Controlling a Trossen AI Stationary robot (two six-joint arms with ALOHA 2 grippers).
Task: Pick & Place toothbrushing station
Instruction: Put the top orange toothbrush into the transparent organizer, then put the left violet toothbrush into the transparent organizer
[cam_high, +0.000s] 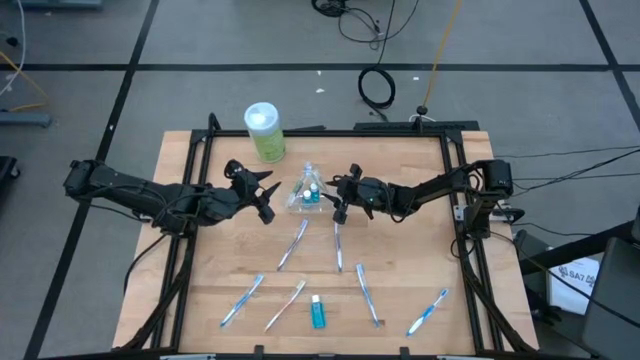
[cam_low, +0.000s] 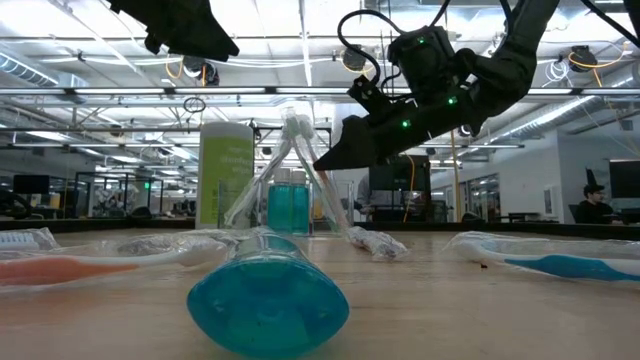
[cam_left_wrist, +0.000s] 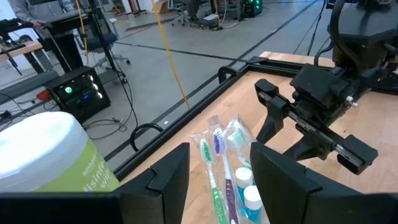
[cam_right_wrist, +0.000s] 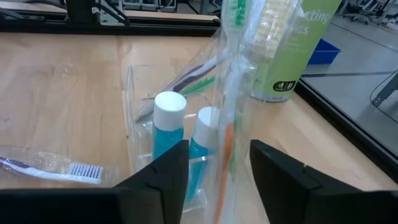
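Placing step: right gripper (cam_high: 340, 196) jaws released beside clear holder (cam_high: 307, 193); next, fetch toothbrush (cam_high: 338, 246) from bench (cam_high: 400, 255). Left gripper (cam_high: 262, 197) jaws released too.

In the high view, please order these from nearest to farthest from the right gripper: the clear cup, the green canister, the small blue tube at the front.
From the right gripper:
1. Clear cup, just beside it toward the left arm.
2. Green canister, at the table's back edge, left of centre.
3. Small blue tube, near the front edge, centre.
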